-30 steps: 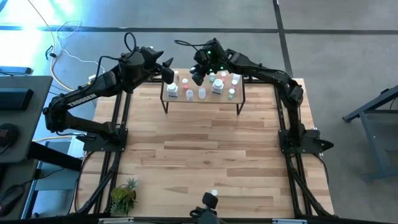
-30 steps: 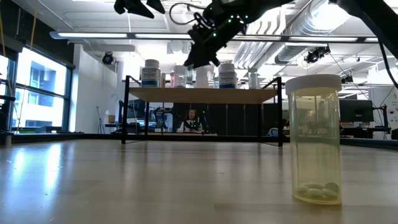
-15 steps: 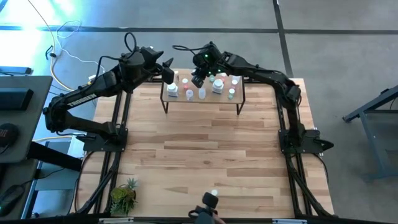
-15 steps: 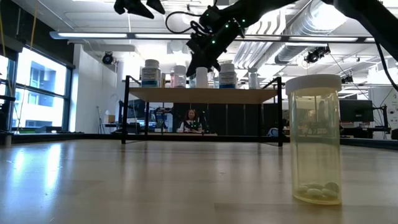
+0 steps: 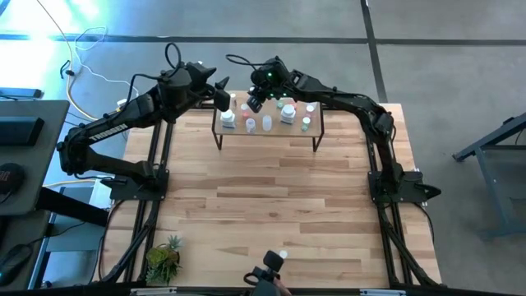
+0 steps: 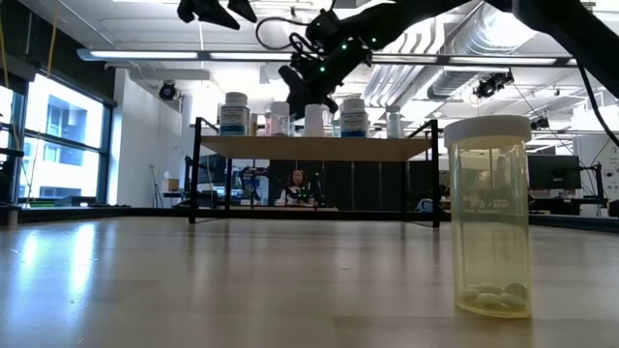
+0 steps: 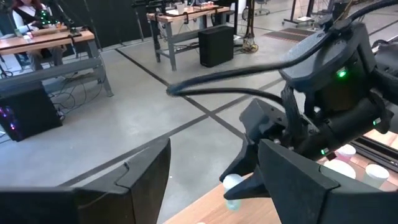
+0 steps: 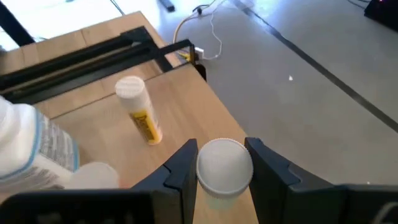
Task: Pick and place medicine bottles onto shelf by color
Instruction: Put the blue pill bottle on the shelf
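Over our wooden surface point(image 5: 271, 197), toward twelve o'clock, our right gripper point(image 8: 221, 167) pinches a white-capped bottle point(image 8: 224, 165) above the shelf point(image 5: 316, 130) for sorting, while our left gripper point(image 5: 222, 87) waits beside it, jaws wide and empty.

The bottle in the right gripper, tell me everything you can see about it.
The bottle is small with a round white cap, which hides most of the body from the right wrist view. It looks like plastic. The right gripper is shut on it, one dark finger on each side, holding it in the air over the back left part of the shelf, beside the bottles standing there.
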`<act>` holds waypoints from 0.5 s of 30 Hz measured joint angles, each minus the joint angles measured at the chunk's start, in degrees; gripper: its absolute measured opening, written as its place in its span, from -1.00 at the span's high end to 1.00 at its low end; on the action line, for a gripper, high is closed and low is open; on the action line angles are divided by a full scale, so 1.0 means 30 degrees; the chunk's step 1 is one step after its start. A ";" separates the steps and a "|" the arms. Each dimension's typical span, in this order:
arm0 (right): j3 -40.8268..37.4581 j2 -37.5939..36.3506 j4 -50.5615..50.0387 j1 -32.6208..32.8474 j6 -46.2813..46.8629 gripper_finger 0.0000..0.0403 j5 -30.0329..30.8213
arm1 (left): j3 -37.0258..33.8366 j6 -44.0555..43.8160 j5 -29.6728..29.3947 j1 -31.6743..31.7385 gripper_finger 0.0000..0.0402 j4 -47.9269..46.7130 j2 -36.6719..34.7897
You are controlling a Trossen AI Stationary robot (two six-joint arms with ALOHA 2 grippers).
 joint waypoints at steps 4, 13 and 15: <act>-0.0006 0.0129 0.0579 -0.0001 0.0044 0.51 0.0343 | -0.0007 0.0013 0.0000 0.0000 -0.16 -0.0100 0.0000; 0.0001 0.0537 0.0423 0.0025 0.0341 0.51 0.0488 | -0.0007 0.0006 0.0000 0.0000 -0.16 -0.0526 0.0000; 0.0001 0.0570 0.0447 0.0038 0.0342 0.51 0.0485 | -0.0007 0.0006 0.0000 0.0000 -0.16 -0.0527 0.0000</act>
